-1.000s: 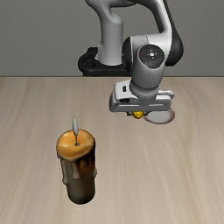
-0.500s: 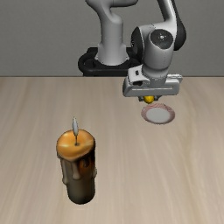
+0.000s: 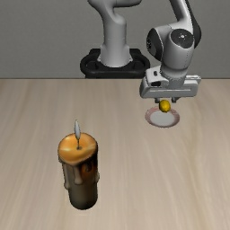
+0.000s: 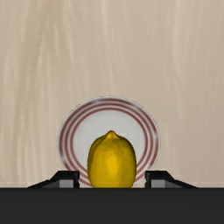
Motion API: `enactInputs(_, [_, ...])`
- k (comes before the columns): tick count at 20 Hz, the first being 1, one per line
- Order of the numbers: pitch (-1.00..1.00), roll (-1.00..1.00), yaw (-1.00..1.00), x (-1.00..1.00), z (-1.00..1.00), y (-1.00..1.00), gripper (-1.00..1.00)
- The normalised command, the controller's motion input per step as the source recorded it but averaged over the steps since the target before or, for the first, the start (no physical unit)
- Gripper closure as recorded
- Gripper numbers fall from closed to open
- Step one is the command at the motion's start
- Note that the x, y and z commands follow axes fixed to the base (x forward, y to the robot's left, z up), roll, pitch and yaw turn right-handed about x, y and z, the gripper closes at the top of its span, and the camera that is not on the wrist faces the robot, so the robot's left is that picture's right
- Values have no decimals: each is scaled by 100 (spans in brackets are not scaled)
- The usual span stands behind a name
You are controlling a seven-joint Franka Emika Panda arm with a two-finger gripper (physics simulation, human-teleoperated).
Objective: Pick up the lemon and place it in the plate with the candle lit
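My gripper (image 3: 166,102) hangs above the plate (image 3: 157,119), open, with the yellow lemon (image 3: 166,105) loose below its fingers. In the wrist view the lemon (image 4: 111,161) sits between my two fingertips, with a gap on both sides, with the white plate with red rings (image 4: 79,127) directly beneath it on the wooden table. The lemon covers the near part of the plate. A dark brown candle (image 3: 80,171) with an orange top and a pale flame stands on the table toward the exterior view's left, well forward of the plate.
The wooden table (image 3: 36,117) spreads around the plate and candle. The robot's black base (image 3: 108,65) stands at the back edge.
My gripper has carried the lemon toward the exterior view's right until it is over the plate. The candle and plate stayed put.
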Motion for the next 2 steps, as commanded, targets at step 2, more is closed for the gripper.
enactInputs(2, [0,0,0,0,0,0,-100])
